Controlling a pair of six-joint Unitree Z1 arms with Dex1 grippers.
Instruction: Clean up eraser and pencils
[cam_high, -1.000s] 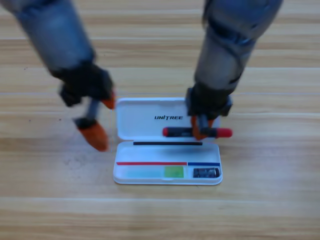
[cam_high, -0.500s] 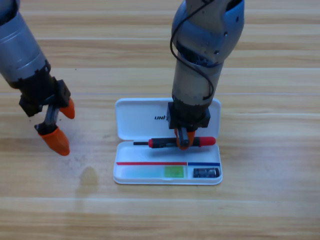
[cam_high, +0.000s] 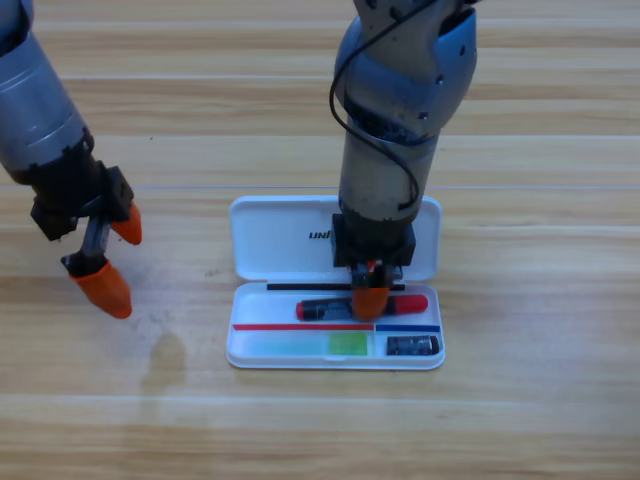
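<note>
The black pencil (cam_high: 325, 308) with red ends lies level in the upper slot of the white case's tray (cam_high: 233, 352). My right gripper (cam_high: 370, 300) points straight down over the pencil's right half and is shut on it. A light green patch (cam_high: 305, 345) rests in the tray's bottom slot. To its right, the small dark eraser (cam_high: 412, 346) sits in the bottom right compartment. My left gripper (cam_high: 110, 257) hangs open over bare table to the left of the case, holding nothing.
The case's open lid (cam_high: 270, 240) lies flat behind the tray, partly covered by the right arm. Wooden table surrounds the case on every side.
The right gripper has carried the black pencil from above the lid down into the tray's upper slot. The left arm drew away to the left and then stayed almost still.
</note>
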